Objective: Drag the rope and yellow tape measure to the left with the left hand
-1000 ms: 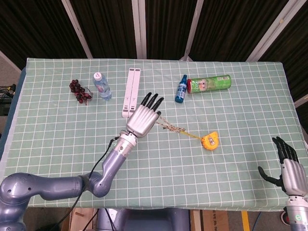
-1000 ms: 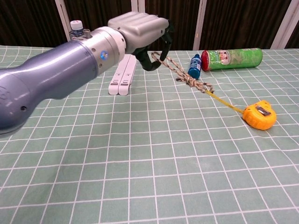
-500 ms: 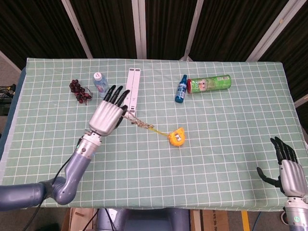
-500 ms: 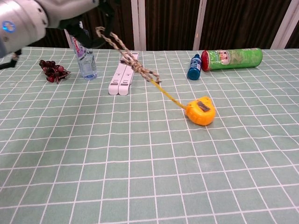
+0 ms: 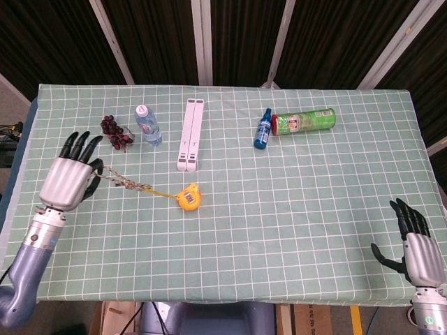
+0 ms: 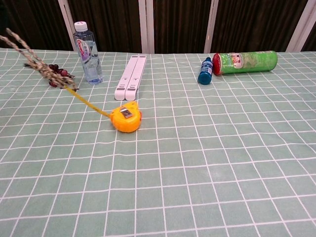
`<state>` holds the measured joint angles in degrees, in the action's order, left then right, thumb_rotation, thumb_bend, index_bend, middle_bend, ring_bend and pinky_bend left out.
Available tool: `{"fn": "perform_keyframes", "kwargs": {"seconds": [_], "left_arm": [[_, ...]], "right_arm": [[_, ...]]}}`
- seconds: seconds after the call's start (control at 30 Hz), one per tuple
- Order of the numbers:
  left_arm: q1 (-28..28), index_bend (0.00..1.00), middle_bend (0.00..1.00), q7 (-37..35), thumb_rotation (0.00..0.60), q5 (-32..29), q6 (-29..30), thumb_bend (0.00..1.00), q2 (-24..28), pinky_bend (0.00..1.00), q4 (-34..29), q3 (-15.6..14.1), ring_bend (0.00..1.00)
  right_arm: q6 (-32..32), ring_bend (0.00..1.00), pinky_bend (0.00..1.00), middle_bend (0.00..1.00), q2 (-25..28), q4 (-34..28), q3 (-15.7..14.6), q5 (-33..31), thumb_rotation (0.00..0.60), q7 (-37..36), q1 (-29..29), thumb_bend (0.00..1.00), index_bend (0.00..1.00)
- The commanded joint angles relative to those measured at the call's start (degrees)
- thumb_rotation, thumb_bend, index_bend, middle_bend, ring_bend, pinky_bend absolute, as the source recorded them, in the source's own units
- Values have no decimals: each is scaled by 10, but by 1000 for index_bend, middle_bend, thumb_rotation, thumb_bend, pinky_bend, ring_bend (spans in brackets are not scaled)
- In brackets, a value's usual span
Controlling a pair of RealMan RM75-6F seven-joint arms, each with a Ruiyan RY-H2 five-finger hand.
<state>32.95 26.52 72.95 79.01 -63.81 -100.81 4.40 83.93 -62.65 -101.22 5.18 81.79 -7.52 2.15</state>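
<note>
Both hands show in my head view. My left hand (image 5: 68, 181) is near the left edge of the table (image 5: 335, 209), fingers pointing away from me, and it holds the near end of the rope (image 5: 124, 181) at its thumb side. From there the rope runs to my right and slightly toward me, then joins the thin yellow blade that leads on to the yellow tape measure (image 5: 188, 197). So the whole line lies roughly left to right across the green checked cloth, with the measure at its right end, just in front of the white folded bar (image 5: 188, 134).

In the chest view the rope (image 6: 29, 55) slopes up and off toward the left edge, lifted clear of the cloth, while the yellow tape measure (image 6: 126, 118) sits on the table with its blade stretched taut up to the rope.

My right hand (image 5: 415, 244) is at the near right corner, holding nothing, fingers apart and extended.
</note>
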Motion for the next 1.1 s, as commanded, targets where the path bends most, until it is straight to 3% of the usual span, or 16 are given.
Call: {"fn": "perform_keyframes", "kwargs": {"seconds": [0.03, 0.63, 0.73, 0.87, 1.1], "left_arm": [[-23, 576, 90, -28, 600, 8, 8, 524, 16, 0, 29, -11, 0], [-95, 562, 81, -108, 600, -1, 19, 522, 28, 0, 117, -4, 0], [-104, 451, 19, -112, 600, 2, 11, 403, 38, 0, 111, -9, 0], [-126, 247, 0, -123, 600, -9, -2, 80, 69, 0, 60, -20, 0], [-183, 155, 0, -186, 600, 25, 43, 41, 90, 0, -18, -43, 0]], "right_arm": [[1, 0, 0, 0, -1, 2, 0, 2, 600, 0, 0, 319, 0], [12, 0, 0, 0, -3, 6, -4, 17, 600, 5, -2, 319, 0], [14, 0, 0, 0, -4, 7, -5, 19, 600, 9, -2, 320, 0], [14, 0, 0, 0, -4, 10, -8, 23, 600, 12, -3, 319, 0], [19, 0, 0, 0, -3, 17, -13, 38, 600, 18, -3, 320, 0]]}}
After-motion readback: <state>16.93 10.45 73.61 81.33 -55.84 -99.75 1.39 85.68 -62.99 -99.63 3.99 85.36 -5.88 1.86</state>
